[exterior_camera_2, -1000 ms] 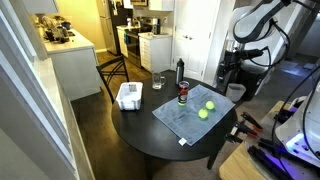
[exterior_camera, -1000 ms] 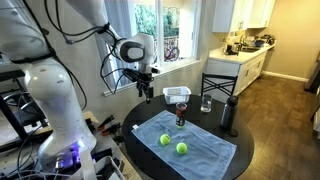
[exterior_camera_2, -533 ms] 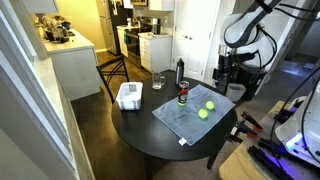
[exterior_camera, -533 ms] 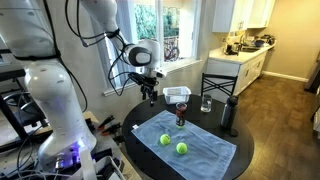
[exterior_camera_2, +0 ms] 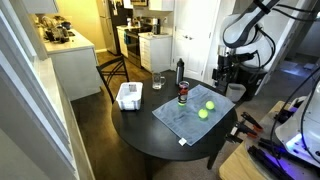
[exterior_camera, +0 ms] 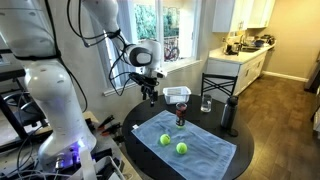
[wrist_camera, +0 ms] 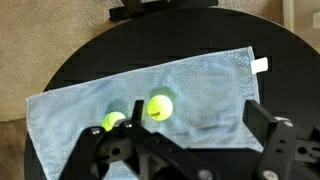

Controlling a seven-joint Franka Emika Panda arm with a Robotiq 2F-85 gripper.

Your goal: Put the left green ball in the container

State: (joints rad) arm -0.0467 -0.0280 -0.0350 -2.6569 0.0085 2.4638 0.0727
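two green balls lie on the blue towel point(exterior_camera: 208, 152); we see the left green ball point(exterior_camera: 165, 140) beside its twin point(exterior_camera: 182, 148), well apart from the container point(exterior_camera: 177, 95). the gripper point(exterior_camera: 148, 99) hangs over the edge of the table point(exterior_camera: 138, 125), fingers spread, empty.

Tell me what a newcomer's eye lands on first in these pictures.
Two yellow-green balls lie close together on a blue-grey towel spread over the round dark table. Above the table's edge hangs the gripper, open and empty, on a big white arm. Near the table's rim, off the towel, stands the clear container.
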